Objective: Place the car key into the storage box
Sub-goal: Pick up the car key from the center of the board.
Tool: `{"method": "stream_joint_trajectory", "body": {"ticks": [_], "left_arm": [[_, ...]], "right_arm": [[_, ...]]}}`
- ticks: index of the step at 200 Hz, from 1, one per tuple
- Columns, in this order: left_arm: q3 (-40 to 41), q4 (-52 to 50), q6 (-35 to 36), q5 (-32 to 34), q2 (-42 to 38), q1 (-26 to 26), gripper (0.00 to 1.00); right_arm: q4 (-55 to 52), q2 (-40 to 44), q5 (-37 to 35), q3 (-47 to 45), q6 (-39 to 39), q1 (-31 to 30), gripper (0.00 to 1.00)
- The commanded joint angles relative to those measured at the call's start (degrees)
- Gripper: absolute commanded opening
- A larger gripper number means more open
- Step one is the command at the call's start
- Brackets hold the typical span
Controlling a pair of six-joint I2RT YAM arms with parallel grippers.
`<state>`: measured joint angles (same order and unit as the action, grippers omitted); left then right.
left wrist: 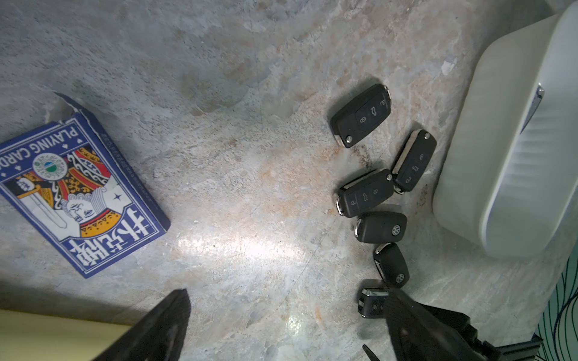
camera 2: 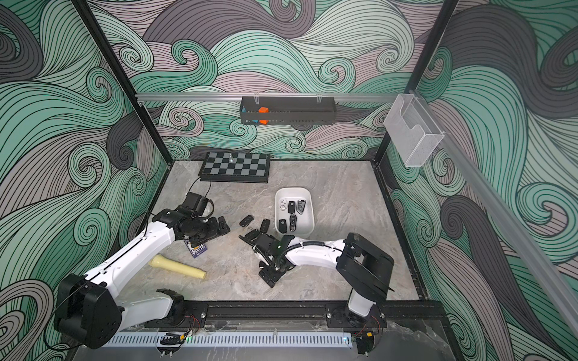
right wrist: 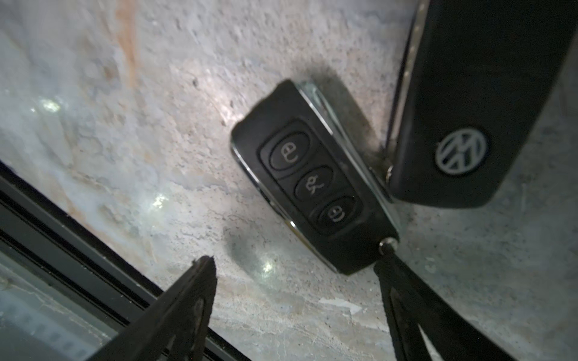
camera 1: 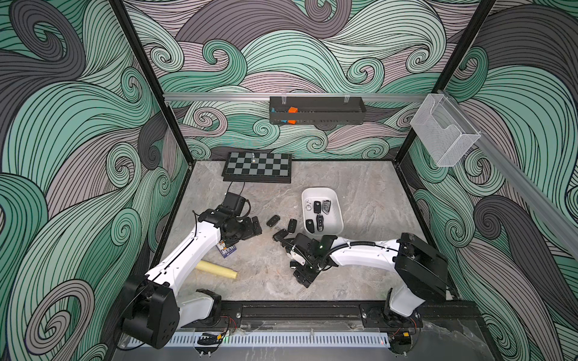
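Six black car-key fobs point(left wrist: 366, 193) lie in a loose line on the grey marbled table point(camera 1: 369, 193), just outside the storage box point(camera 1: 332, 223), a white smooth plastic tub with rounded corners and no lid; four more fobs point(camera 1: 317, 207) and a small silvery thing lie inside the box. The line starts beside the box wall that faces the left arm and runs away from the box toward the black front rail point(right wrist: 62, 231). The car key point(right wrist: 312, 181), a black three-button fob with chrome edges, lies flat and buttons-up on the table at the end of that line farthest from the box, and a black fob with a round silver badge point(right wrist: 463, 125) lies against its edge on the box side. The right claw point(right wrist: 297, 259) stands wide apart and grips nothing: the car key lies between its fingers, with one fingertip point(right wrist: 403, 287) right at the key's round silver button, though whether they touch I cannot tell. The left claw point(left wrist: 287, 292) is spread fully and empty, hanging above the table on the far side of the fobs from the box. A blue playing-card pack point(left wrist: 81, 187) and a pale yellow cylinder point(camera 1: 215, 269) lie farther from the box on that side
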<state>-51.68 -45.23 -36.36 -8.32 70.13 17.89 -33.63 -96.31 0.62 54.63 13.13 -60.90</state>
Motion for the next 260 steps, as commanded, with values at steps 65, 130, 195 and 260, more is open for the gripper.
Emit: {"method": "stream_joint_trajectory", "body": {"ticks": [65,130,195,260], "left_arm": [[-0.05,-1.0,2.65,0.51,-1.31,-1.98,0.98],[-0.3,-1.7,4.71,0.36,-1.49,-3.4,0.98],[-0.48,-2.31,6.12,0.08,-1.93,-4.65,0.98],[0.74,-1.74,4.92,-0.65,-2.28,-4.9,0.98]], "right_arm": [[0.4,-5.34,-0.18,6.42,-2.32,-1.83,0.73],[-0.47,-7.13,-3.11,7.23,-3.57,-3.14,0.7],[-1.64,-11.75,-10.89,11.91,-7.46,-3.07,0.81],[-1.84,-12.24,-7.75,12.41,-7.68,-2.83,0.71]]}}
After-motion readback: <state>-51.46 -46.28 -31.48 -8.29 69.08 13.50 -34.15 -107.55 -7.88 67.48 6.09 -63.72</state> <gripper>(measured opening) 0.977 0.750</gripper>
